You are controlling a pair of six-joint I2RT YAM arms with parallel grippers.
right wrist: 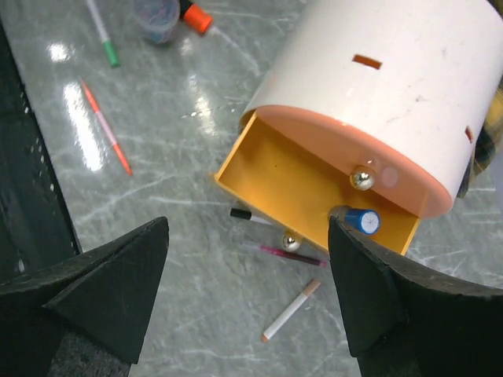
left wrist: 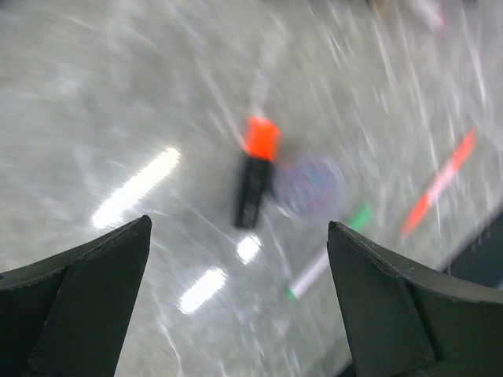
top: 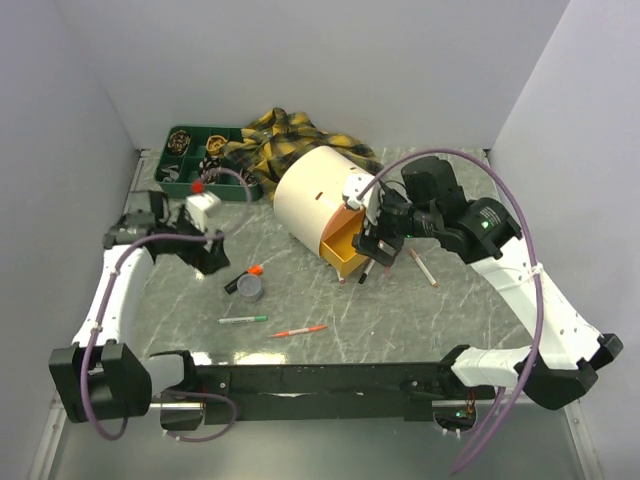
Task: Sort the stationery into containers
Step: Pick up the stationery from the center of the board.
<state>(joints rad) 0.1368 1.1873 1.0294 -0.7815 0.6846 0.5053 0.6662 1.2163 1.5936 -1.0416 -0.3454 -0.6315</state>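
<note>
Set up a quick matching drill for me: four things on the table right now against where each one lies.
Things
1. black highlighter
2. green-capped pen
3. plaid cloth
4. blue-ended item

Places
a. in the orange drawer of the cream drum
b. right beside the grey tape roll
c. behind the drum, against the green tray
d. on bare tabletop, left of the orange pen in the top view

Pairs: 1-b, 2-d, 3-c, 4-a

R fingers (right wrist: 102, 298) wide apart over orange tray (right wrist: 291, 177) w/ blue-capped item (right wrist: 363, 221).
</note>
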